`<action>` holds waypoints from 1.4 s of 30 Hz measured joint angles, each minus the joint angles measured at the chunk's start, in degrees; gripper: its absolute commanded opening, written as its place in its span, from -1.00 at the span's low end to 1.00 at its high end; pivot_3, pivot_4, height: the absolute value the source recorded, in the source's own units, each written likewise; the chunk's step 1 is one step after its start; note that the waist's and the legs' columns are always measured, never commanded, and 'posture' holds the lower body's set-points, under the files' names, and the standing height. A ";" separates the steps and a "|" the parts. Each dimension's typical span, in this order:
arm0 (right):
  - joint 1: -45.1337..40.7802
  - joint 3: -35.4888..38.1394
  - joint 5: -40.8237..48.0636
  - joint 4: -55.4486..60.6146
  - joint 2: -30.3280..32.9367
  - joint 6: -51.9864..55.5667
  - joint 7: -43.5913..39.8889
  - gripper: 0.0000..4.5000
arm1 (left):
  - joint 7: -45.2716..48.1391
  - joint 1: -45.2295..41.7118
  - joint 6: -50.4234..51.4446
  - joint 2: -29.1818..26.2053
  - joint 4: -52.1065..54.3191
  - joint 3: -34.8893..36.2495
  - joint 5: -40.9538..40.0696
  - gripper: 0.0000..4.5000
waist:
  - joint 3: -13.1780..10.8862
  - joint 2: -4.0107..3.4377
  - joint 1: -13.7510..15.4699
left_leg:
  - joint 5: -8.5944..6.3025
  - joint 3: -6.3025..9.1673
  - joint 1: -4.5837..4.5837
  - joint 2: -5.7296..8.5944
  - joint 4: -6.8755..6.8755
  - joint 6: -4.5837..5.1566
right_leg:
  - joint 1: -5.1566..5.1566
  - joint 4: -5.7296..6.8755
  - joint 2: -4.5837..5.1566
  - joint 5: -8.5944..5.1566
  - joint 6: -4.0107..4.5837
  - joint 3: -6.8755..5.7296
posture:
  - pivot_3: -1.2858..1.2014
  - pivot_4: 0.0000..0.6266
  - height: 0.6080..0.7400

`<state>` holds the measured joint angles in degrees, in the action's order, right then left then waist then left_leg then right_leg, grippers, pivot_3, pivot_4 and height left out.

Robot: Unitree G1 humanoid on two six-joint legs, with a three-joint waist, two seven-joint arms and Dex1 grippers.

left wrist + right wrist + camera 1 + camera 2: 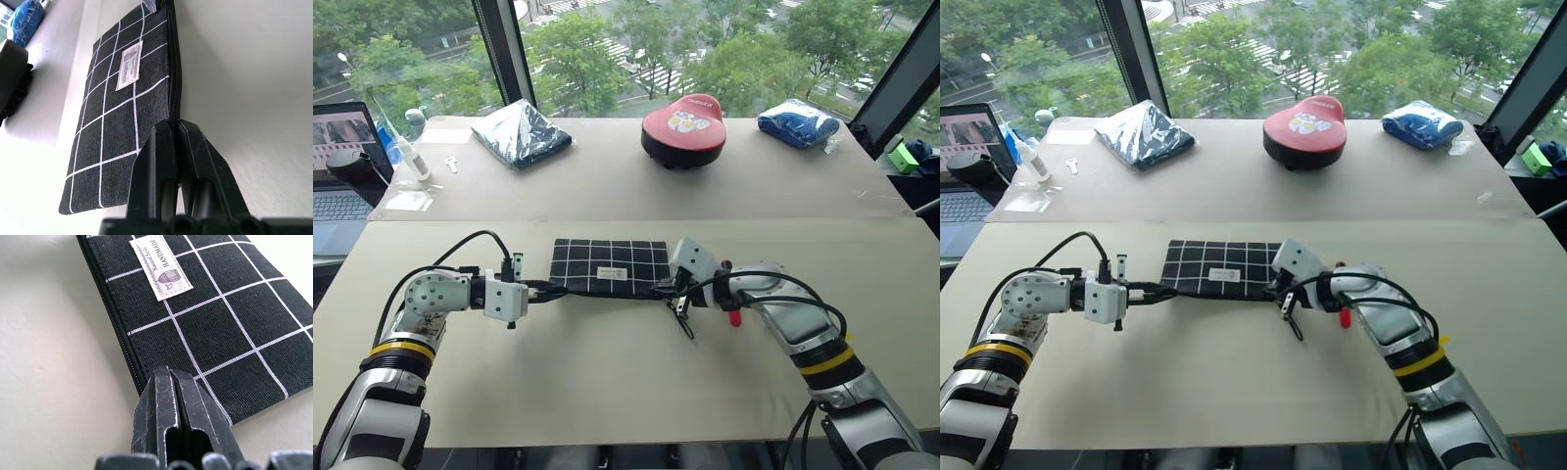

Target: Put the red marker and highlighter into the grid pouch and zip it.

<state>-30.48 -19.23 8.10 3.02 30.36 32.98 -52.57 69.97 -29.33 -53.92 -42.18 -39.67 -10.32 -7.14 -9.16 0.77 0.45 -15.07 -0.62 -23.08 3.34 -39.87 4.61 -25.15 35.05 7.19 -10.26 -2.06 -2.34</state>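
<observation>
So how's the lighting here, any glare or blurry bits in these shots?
Left eye view: even daylight from the windows, soft shadows under the arms, no glare on the table. Left wrist view: the grid pouch is sharp. Right wrist view: its label reads clearly.

Grid pouch (1224,268) between left pincer (1161,291) and right pincer (1278,287).

The grid pouch (610,266) is lying flat on the near table (607,382), between the left tool (546,290) and right tool (663,290). A rounded case (682,129) is sitting behind it on the far table (607,186).
</observation>
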 measured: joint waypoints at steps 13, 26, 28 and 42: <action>-7.08 16.03 10.29 -2.54 -2.42 11.97 5.13 0.23 | -2.55 3.51 19.50 3.73 7.53 3.90 -6.67 -1.00 | -0.01 -0.01 -0.08 | 0.13 0.03 -0.17 -0.03 0.01 -0.22 | -0.08 0.04 -0.01 0.01 -0.01 -0.01 | 0.03 -0.52 1.00; 2.12 17.15 12.25 9.04 5.07 18.79 10.81 0.23 | -15.57 4.01 49.61 9.08 25.25 9.28 -12.45 -1.00 | 0.01 0.03 -0.44 | 0.15 -0.02 -0.13 -0.03 -0.02 -0.27 | -0.05 -0.04 -0.02 0.08 -0.13 0.11 | 0.03 -0.52 1.00; 2.10 14.91 10.24 8.92 2.27 19.14 14.60 0.23 | -15.86 4.00 51.47 9.11 26.70 9.26 -12.17 -1.00 | 0.01 0.03 -0.50 | 0.15 -0.02 -0.11 -0.03 -0.02 -0.27 | -0.06 -0.03 -0.02 0.08 -0.12 0.13 | 0.03 -0.52 1.00; -5.73 11.59 4.34 -0.45 -4.90 17.59 23.23 0.23 | -15.72 4.58 53.46 9.19 28.61 9.13 -10.74 -1.00 | 0.01 0.02 -0.16 | 0.17 -0.01 -0.14 0.05 -0.01 -0.29 | -0.06 -0.02 0.00 0.08 -0.12 0.10 | 0.03 -0.52 1.00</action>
<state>-36.20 -7.64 12.44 2.58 25.47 50.57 -29.34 54.25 -24.76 -0.46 -32.99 -11.07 -1.19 -17.88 -9.15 0.79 0.30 -14.90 -0.62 -23.22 3.39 -39.88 4.32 -25.21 35.03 7.19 -10.18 -2.18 -2.24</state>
